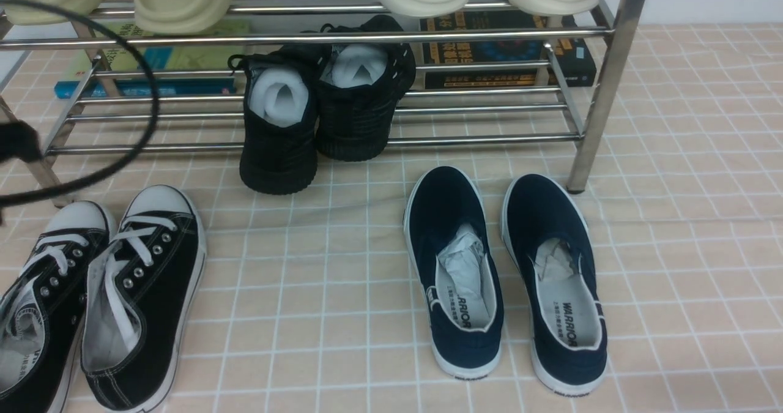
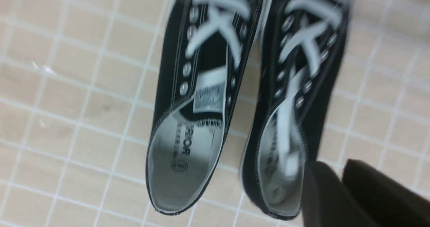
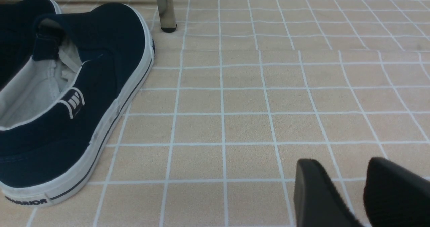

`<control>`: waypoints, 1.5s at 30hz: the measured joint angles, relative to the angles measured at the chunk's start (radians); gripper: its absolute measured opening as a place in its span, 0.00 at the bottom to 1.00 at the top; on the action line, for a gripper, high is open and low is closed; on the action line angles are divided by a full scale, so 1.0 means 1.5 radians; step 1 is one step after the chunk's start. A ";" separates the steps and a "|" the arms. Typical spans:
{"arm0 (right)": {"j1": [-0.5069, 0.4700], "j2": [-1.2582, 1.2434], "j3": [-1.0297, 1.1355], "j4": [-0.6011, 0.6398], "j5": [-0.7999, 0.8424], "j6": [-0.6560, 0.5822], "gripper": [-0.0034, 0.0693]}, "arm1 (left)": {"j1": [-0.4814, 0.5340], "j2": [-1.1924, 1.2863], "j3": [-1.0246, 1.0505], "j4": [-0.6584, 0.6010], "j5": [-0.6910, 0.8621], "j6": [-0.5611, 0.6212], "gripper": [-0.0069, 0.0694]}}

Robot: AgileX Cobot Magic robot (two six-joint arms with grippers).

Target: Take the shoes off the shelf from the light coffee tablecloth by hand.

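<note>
Canvas shoes, probably light and floppy, lie side by side on the light coffee tablecloth.
They rest in front of the shelf, clear of its bars. The soft uppers would likely buckle, so the heel collar or rubber sole edge looks the firmer hold. The left tool is nearly closed and empty by their heels. The right tool is narrowly parted and empty.

You have: shoes black, white laces (toe caps white too); tablecloth beige, white grid; slip-ons navy.
</note>
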 joint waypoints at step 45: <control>0.000 0.000 0.000 0.000 0.000 -0.001 0.38 | 0.000 -0.663 0.515 -0.130 -0.345 0.276 0.13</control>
